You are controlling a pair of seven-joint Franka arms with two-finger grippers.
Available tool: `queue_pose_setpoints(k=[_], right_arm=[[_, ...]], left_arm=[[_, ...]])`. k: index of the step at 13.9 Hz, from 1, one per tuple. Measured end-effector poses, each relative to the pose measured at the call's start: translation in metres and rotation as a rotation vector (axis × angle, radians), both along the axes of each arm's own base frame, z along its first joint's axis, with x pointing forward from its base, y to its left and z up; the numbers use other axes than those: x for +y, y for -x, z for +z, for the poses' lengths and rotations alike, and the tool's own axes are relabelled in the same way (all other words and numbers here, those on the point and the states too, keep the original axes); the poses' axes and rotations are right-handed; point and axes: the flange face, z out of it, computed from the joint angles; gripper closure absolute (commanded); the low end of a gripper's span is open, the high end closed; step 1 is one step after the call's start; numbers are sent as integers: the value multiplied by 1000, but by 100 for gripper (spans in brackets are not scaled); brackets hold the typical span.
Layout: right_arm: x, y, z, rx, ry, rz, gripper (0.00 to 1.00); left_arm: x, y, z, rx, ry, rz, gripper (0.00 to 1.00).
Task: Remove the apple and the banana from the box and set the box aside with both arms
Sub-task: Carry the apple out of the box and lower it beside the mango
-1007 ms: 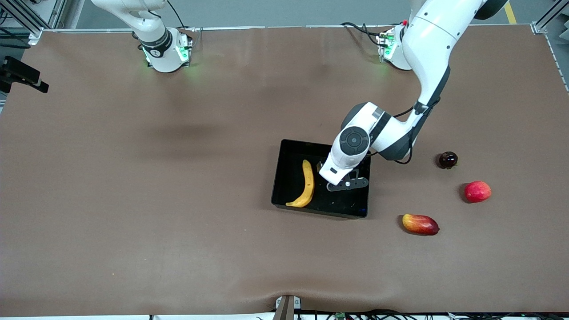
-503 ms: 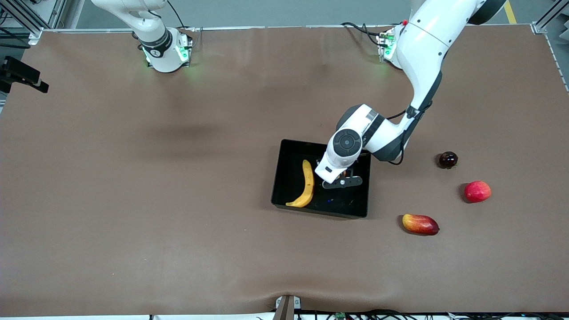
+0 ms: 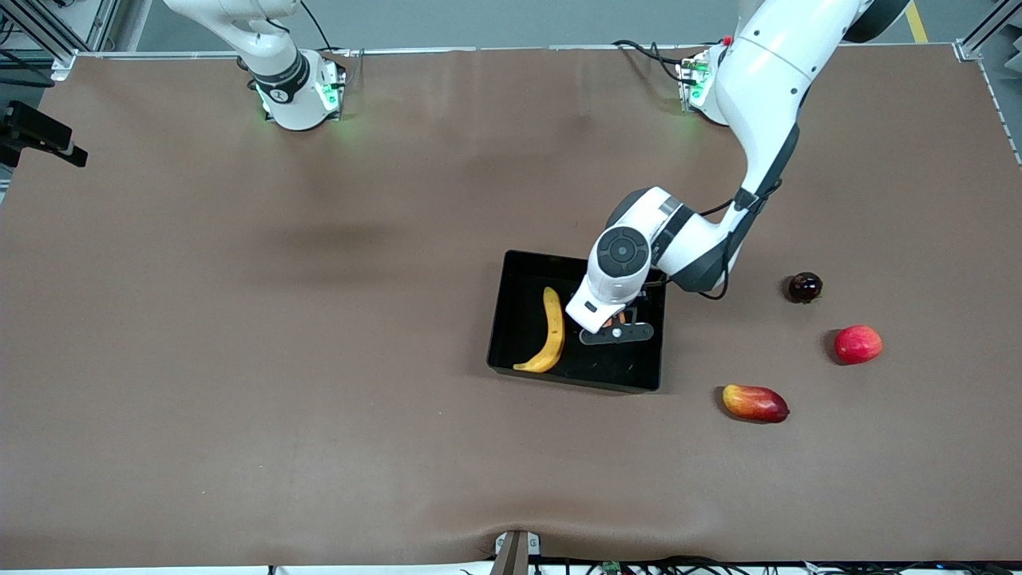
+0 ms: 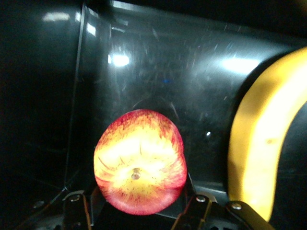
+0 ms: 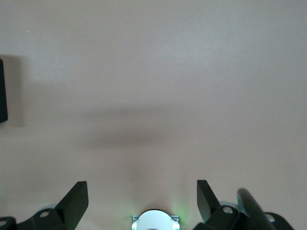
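The black box (image 3: pixel 575 382) sits mid-table with the yellow banana (image 3: pixel 549 331) lying in it. My left gripper (image 3: pixel 613 326) is low inside the box beside the banana, shut on the red-and-yellow streaked apple (image 3: pixel 611 320). In the left wrist view the apple (image 4: pixel 139 160) sits between the fingers (image 4: pixel 76 206), stem dimple toward the camera, over the glossy box floor (image 4: pixel 158 72), with the banana (image 4: pixel 261 158) alongside. My right gripper (image 5: pixel 142 201) is open and empty over bare table; in the front view it shows at the left edge, and the right arm's base (image 3: pixel 291 88) shows too.
Toward the left arm's end of the table lie an oblong red-yellow mango (image 3: pixel 754 402), a plain red round fruit (image 3: pixel 857 344) and a small dark round fruit (image 3: pixel 805 287). A black object (image 5: pixel 2 91) shows at the edge of the right wrist view.
My left gripper has shifted a little toward the banana inside the box, with the apple between its fingers. The right arm and the loose fruits have not moved.
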Motion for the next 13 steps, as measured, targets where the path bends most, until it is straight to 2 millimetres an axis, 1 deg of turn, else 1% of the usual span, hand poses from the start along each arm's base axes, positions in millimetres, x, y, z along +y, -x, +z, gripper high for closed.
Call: queue_pose_setpoints(k=[1,4,5,6,7,8,10,12,13], right_arm=[[0,0,0,0,0,0,0],[0,0,0,0,0,0,0],[0,0,0,0,0,0,0],[0,0,0,0,0,0,0],[0,0,0,0,0,-1,0],[0,0,0,0,0,0,0],[0,0,0,0,0,-1,0],[0,0,0,0,0,-1,0],[0,0,0,0,0,-1,0]], left_arm=[[1,-5,19,-20,3,6,100],[11,-18,84,-64,-12,31,100],[20,-23,104,-76,-18,48,100],[34,-30,118,-87,-20,72,100],[52,-38,128,-94,-23,98,100],[73,-46,132,-92,-30,114,100],[124,-64,130,-67,-45,115,100],[178,-77,119,-36,-55,113,100],[200,-80,111,-18,-62,114,100]])
